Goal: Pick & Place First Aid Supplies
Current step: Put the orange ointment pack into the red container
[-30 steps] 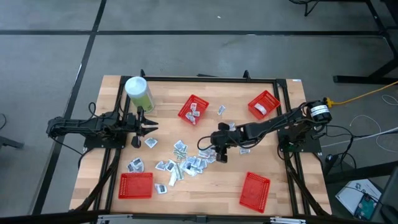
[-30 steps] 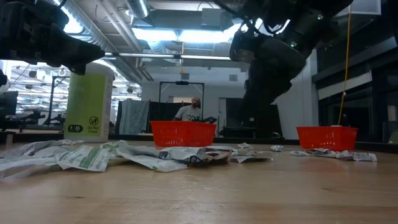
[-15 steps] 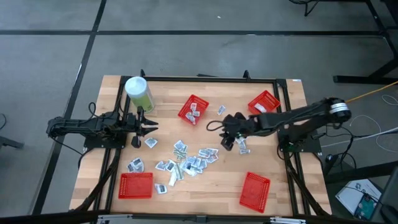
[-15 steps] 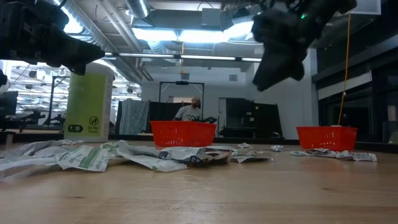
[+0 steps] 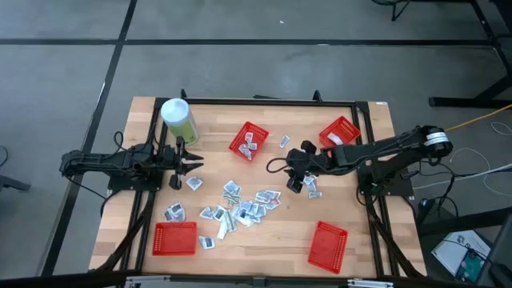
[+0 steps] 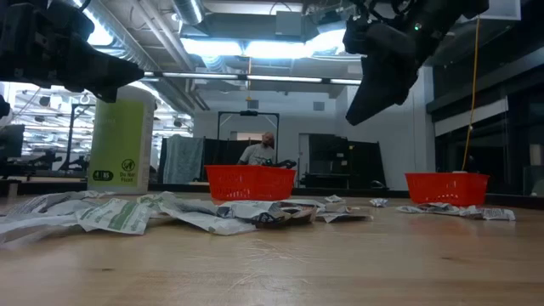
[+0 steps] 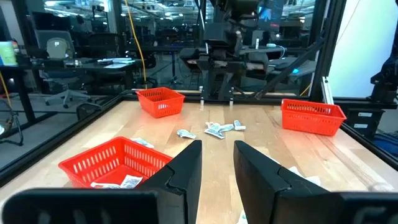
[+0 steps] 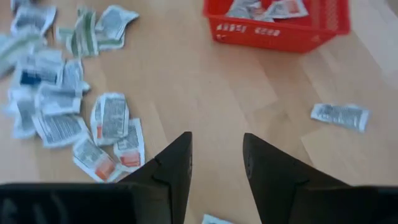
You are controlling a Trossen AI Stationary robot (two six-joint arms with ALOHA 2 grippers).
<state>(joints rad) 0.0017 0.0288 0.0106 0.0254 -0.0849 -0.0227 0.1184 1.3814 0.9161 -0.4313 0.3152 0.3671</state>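
Several small white-grey first aid packets (image 5: 244, 206) lie flat in a loose pile at the middle of the wooden table; the right wrist view shows them (image 8: 74, 118) too. My right gripper (image 5: 293, 180) hangs above the table to the right of the pile, tipped downward. It is open (image 8: 216, 149), with only bare wood between its fingers. My left gripper (image 5: 196, 162) waits level at the table's left, beside the pale-green canister (image 5: 178, 118). It is open (image 7: 217, 152) and holds nothing.
Red mesh baskets stand at the far middle (image 5: 249, 140), far right (image 5: 339, 132), near left (image 5: 174, 238) and near right (image 5: 328, 244). The far-middle basket (image 8: 277, 22) has packets in it. Single packets lie beside my right gripper (image 5: 312, 186) and farther off (image 8: 339, 116).
My right gripper has risen from just over the pile's right end and drawn back toward the table's right and far side, tipping less steeply. Most of the move came early in the second. Its fingers have stayed open with nothing between them, and the packets have not moved.
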